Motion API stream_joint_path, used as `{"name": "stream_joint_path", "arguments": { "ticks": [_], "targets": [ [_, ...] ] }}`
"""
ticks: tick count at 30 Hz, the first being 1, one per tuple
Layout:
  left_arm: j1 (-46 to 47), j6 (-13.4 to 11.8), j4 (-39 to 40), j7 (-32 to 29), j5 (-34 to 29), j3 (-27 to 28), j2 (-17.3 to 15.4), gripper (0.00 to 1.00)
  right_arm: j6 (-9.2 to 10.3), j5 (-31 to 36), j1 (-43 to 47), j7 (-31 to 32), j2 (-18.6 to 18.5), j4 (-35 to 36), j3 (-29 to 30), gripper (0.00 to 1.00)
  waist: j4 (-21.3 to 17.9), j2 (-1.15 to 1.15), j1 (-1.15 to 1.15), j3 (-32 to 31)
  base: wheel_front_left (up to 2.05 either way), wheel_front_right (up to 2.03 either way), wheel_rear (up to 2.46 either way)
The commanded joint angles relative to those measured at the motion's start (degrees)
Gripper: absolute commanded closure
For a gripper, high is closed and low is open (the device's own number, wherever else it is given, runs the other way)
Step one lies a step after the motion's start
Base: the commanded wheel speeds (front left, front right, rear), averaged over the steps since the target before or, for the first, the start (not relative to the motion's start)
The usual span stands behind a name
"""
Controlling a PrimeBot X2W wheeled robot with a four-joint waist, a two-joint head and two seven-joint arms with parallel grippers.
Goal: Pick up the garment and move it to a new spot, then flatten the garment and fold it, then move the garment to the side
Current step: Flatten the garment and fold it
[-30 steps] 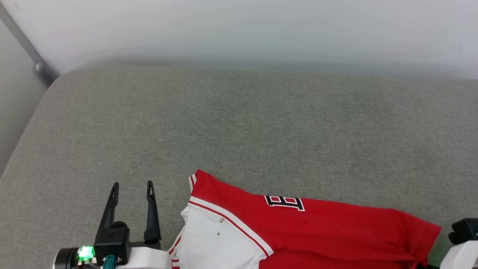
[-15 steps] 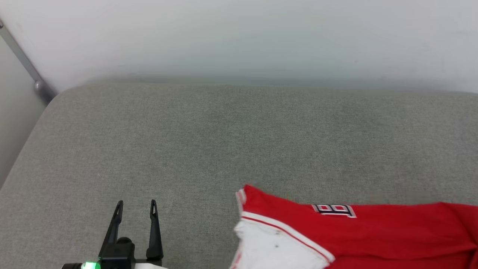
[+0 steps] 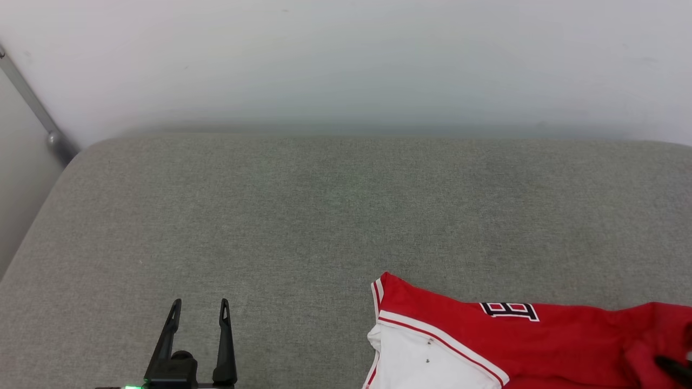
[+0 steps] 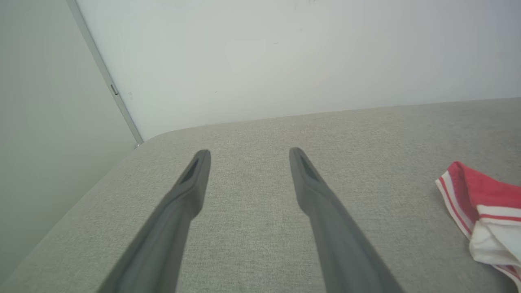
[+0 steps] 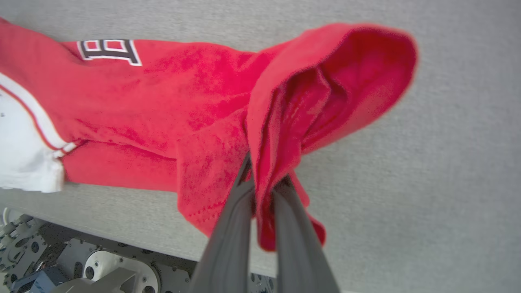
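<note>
The garment (image 3: 486, 346), a red jersey with a white sleeve and a black letter print, lies at the lower right of the grey cushion in the head view. In the right wrist view my right gripper (image 5: 264, 175) is shut on a bunched red fold of the garment (image 5: 163, 93), which is lifted at that end. My left gripper (image 3: 200, 303) hovers open over bare cushion, well to the left of the garment. Between its fingers in the left wrist view, the left gripper (image 4: 249, 152) holds nothing, and the striped sleeve of the garment (image 4: 476, 195) lies to its right.
The grey cushion (image 3: 303, 216) stretches wide, ending at a pale wall (image 3: 346, 65) behind and a rounded left edge. A metal strip (image 3: 32, 102) runs down the wall corner at left. The cushion's near edge and my base (image 5: 81, 268) appear below the garment.
The garment has slid to the right across the cushion, away from my left gripper, with its right end bunched up. The head camera has tilted up a little.
</note>
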State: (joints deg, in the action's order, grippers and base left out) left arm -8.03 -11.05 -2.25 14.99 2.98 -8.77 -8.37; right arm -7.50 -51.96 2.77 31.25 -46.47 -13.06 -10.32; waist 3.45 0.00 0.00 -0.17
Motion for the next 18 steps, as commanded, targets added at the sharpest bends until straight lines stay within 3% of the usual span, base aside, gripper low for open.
{"name": "stream_joint_path", "arguments": {
  "ticks": [1,6,11,18],
  "targets": [
    [-0.8,0.3,0.0,0.3,-0.3,0.5,0.3,0.0,0.03,1.1,0.8,0.0,0.6,3.6,-0.6,1.0,-0.1,0.0,0.0,0.0,0.0,0.0,0.0],
    [-0.6,1.2,-0.1,0.3,-0.9,0.9,0.9,0.0,0.03,4.1,-0.1,2.6,3.3,14.2,-4.2,1.0,0.1,0.0,0.0,0.3,0.0,0.0,0.0],
    [0.6,1.9,0.0,0.3,-1.3,1.1,1.3,0.0,0.03,6.7,-4.3,6.0,7.3,21.4,-11.4,1.0,0.5,0.0,0.0,1.6,0.0,0.0,0.0],
    [2.4,2.8,-0.2,0.3,-1.7,0.8,2.3,0.0,0.03,9.3,-15.6,8.0,15.2,19.4,-24.8,1.0,1.1,0.0,0.0,4.0,0.0,0.0,0.0]
  ]
}}
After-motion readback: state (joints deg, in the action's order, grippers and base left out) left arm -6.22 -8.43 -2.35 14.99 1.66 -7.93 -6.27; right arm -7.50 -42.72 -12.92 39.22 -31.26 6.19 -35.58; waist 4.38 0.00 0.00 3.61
